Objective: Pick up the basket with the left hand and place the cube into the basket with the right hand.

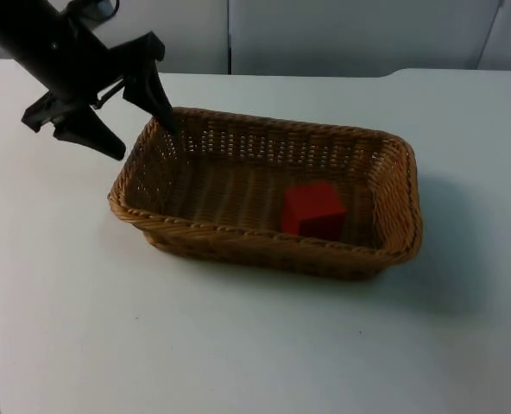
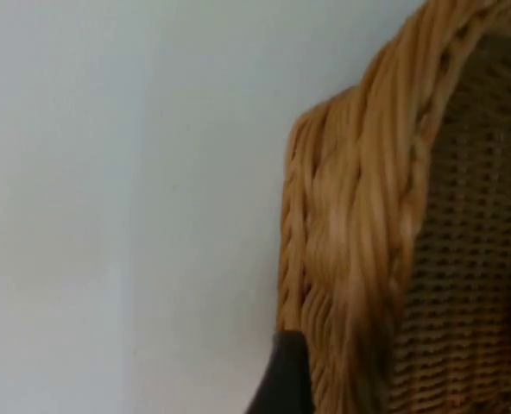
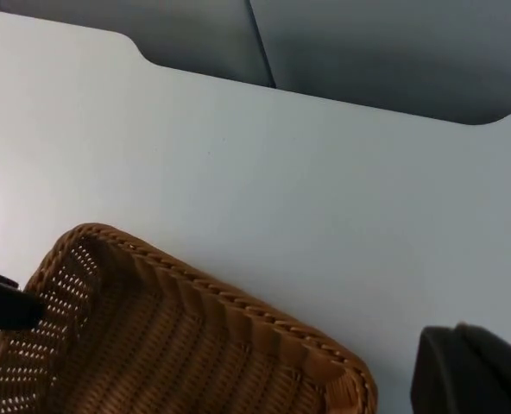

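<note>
White and smooth, the bench (image 1: 83,328) is reaching back to a grey partition wall (image 1: 342,34). On it I am seeing the rectangular woven wicker basket (image 1: 238,241), and the red cube (image 1: 312,208) is lying inside on its floor. My left pincer (image 1: 143,138) is standing wide across the basket's left rim, one finger inside, one outside. Of my right pincer (image 3: 463,371) I cannot tell the opening; it is hanging above the bench beside the basket's corner.
</note>
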